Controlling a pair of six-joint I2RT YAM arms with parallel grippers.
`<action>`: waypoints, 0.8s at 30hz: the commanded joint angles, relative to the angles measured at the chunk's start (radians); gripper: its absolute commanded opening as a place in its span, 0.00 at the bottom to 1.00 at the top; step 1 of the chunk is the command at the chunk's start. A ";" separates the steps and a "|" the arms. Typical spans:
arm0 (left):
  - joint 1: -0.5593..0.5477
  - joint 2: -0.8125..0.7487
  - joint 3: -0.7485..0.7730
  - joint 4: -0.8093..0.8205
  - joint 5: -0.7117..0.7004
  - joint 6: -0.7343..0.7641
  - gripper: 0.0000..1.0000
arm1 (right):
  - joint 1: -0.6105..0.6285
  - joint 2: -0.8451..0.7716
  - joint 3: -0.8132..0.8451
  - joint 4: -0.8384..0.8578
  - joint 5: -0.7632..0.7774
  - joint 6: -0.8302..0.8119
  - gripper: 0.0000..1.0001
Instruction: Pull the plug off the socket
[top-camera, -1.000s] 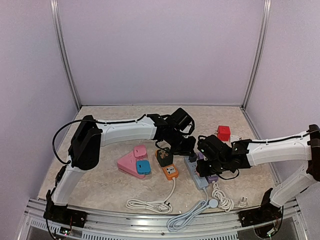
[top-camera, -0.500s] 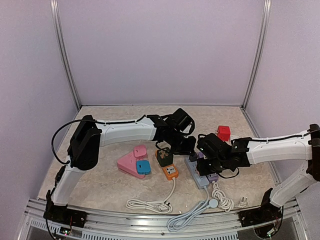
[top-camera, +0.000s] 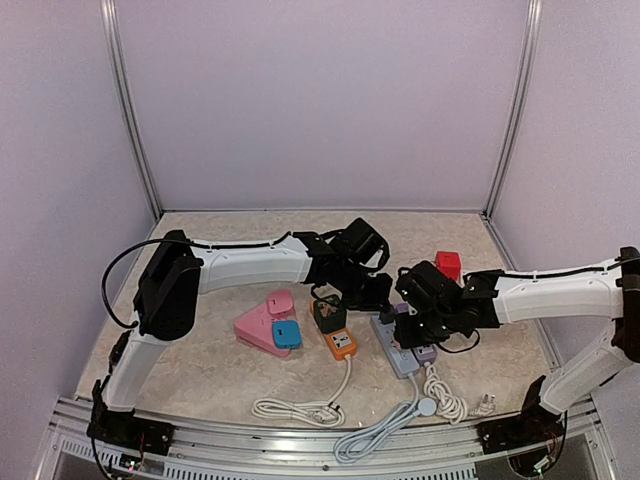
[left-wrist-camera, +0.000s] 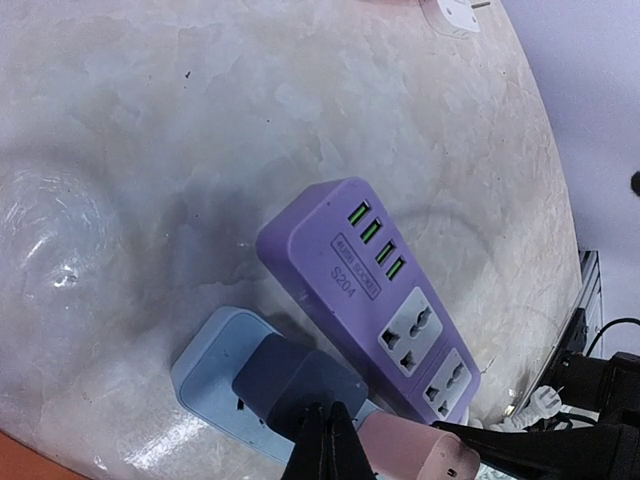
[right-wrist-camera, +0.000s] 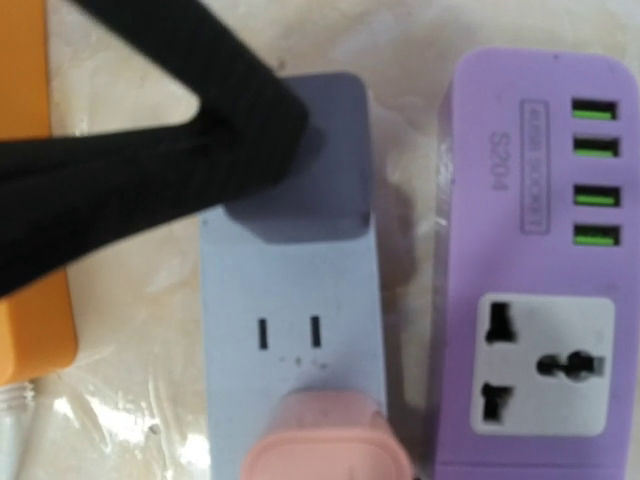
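A light blue power strip (top-camera: 399, 356) lies on the table beside a purple one (top-camera: 426, 353). In the left wrist view the blue strip (left-wrist-camera: 215, 370) carries a dark grey-blue plug (left-wrist-camera: 300, 385) and a pink plug (left-wrist-camera: 410, 452). My left gripper (left-wrist-camera: 328, 440) is shut, its tips pressing on the dark plug; it also shows in the top view (top-camera: 378, 298). My right gripper (top-camera: 410, 328) is over the pink plug (right-wrist-camera: 325, 440), with one black finger (left-wrist-camera: 540, 450) against its side. In the right wrist view its own fingers are out of frame and the left gripper's black fingers (right-wrist-camera: 150, 170) lie across the dark plug (right-wrist-camera: 310, 150).
An orange socket (top-camera: 341, 344) with a dark green plug (top-camera: 328, 313) lies left of the strips. A pink base with a blue block (top-camera: 286, 335) is further left, and a red cube (top-camera: 447, 265) stands behind. White and grey cords (top-camera: 375, 428) coil near the front edge.
My right gripper and wrist have shifted slightly up and to the right. The left arm has stayed in place on the dark plug.
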 joint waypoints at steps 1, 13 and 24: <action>-0.018 0.083 -0.086 -0.173 -0.040 0.012 0.00 | -0.048 -0.008 0.042 0.103 -0.044 0.022 0.09; -0.017 0.087 -0.095 -0.169 -0.038 0.008 0.00 | -0.026 -0.016 0.030 0.111 0.000 0.004 0.07; -0.012 0.086 -0.112 -0.168 -0.040 0.008 0.00 | 0.057 -0.025 -0.001 0.135 0.128 0.019 0.04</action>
